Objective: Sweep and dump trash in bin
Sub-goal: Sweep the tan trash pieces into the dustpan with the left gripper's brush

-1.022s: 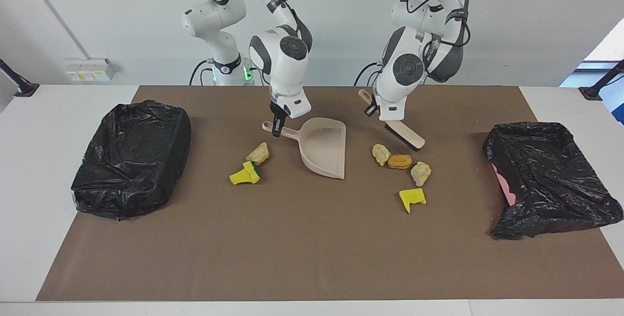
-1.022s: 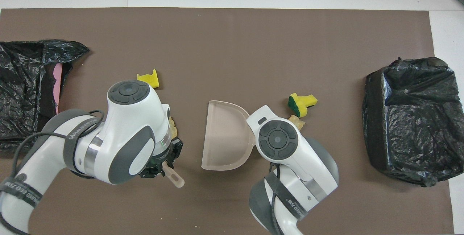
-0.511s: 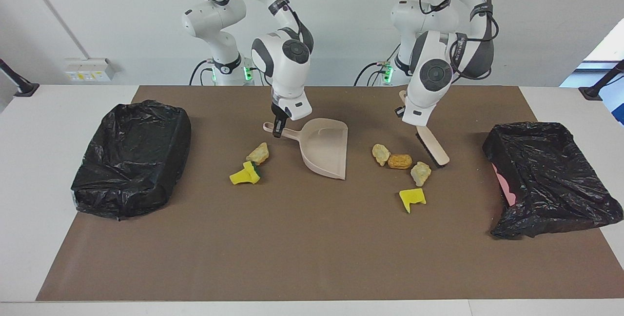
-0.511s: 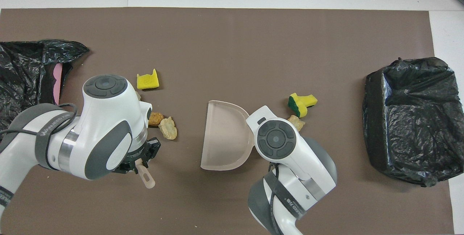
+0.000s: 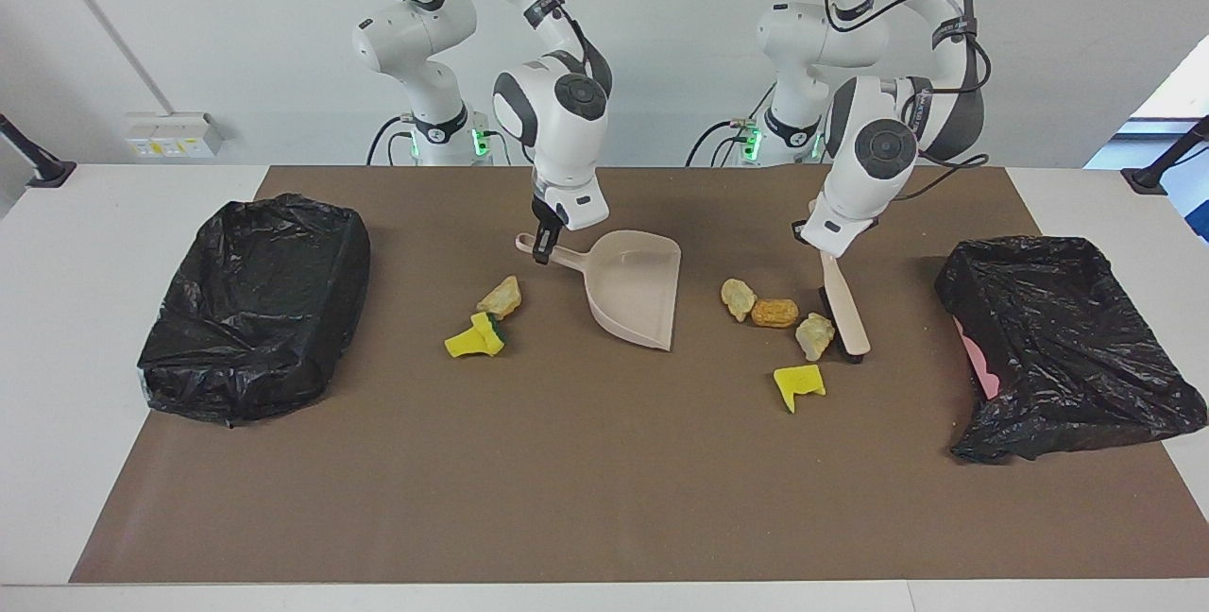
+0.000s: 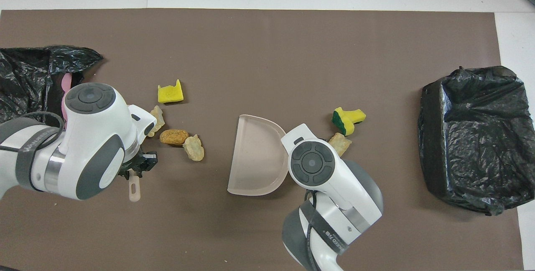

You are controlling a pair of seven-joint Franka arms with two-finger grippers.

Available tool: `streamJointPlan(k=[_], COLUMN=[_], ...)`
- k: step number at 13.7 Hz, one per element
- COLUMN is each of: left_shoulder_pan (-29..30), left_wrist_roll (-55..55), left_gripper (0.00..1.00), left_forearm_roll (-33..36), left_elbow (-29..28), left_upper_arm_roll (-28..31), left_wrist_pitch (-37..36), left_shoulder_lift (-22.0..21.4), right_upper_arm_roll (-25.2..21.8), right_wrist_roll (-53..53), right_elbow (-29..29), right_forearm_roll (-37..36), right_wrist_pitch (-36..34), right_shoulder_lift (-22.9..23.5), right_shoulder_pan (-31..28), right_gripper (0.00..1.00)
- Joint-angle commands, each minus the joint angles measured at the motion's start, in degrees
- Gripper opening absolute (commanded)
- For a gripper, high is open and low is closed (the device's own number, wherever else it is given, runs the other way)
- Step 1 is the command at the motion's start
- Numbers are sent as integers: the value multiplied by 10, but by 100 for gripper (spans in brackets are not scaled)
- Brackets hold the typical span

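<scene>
My right gripper (image 5: 541,248) is shut on the handle of the beige dustpan (image 5: 635,291), which rests on the mat with its mouth toward the left arm's end. My left gripper (image 5: 820,244) is shut on the beige brush (image 5: 843,314). The bristles are down beside a pale foam chunk (image 5: 814,335). In that trash cluster also lie an orange-brown lump (image 5: 774,312), another pale chunk (image 5: 739,298) and a yellow sponge piece (image 5: 799,382). A pale chunk (image 5: 501,297) and a green-backed sponge (image 5: 475,336) lie by the dustpan's handle. In the overhead view the dustpan (image 6: 255,156) shows, with the right gripper hidden under its wrist.
Two bins lined with black bags stand on the brown mat (image 5: 586,480). One bin (image 5: 255,305) is at the right arm's end and the other bin (image 5: 1067,338) is at the left arm's end. White table (image 5: 57,310) borders the mat.
My left arm has swung the brush toward its own end of the table, round the trash cluster, and stood it beside the pale chunk. The dustpan shifted slightly.
</scene>
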Motion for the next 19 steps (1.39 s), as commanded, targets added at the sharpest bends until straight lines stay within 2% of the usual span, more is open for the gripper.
streamJointPlan(k=[1,3,6,8,11,15,17,19], left_shoulder_pan=[-22,-72,-142,-193,-235,-244,-232,-183], left_wrist_roll=[13,10,-1,-1,-11,-49,-46,-39], left_gripper=[0,0,0,0,0,0,0,0], left_forearm_roll=[10,-14,-94,-109,-136,-206,-202,-182], left_elbow=[-57,-71,-71,-64,-35,4,29,76], left_upper_arm_roll=[-7,-7,-7,-7,-8,-5,1,7], left_wrist_pitch=[29,57,64,62,58,56,20,-24], left_shoulder_lift=[-43,-39,-42,-44,-35,-24,-29,-31], right_upper_arm_roll=[1,1,1,1,1,1,1,1], right_wrist_roll=[20,20,20,20,20,20,20,20], right_elbow=[1,1,1,1,1,1,1,1], right_forearm_roll=[2,2,2,2,2,2,2,2], right_wrist_pitch=[-1,-1,-1,-1,-2,-2,-1,-2], right_shoulder_lift=[2,2,2,2,2,2,2,2], right_shoulder_pan=[-1,-1,-1,-1,-1,-1,-1,-1], right_gripper=[0,0,0,0,0,0,0,0])
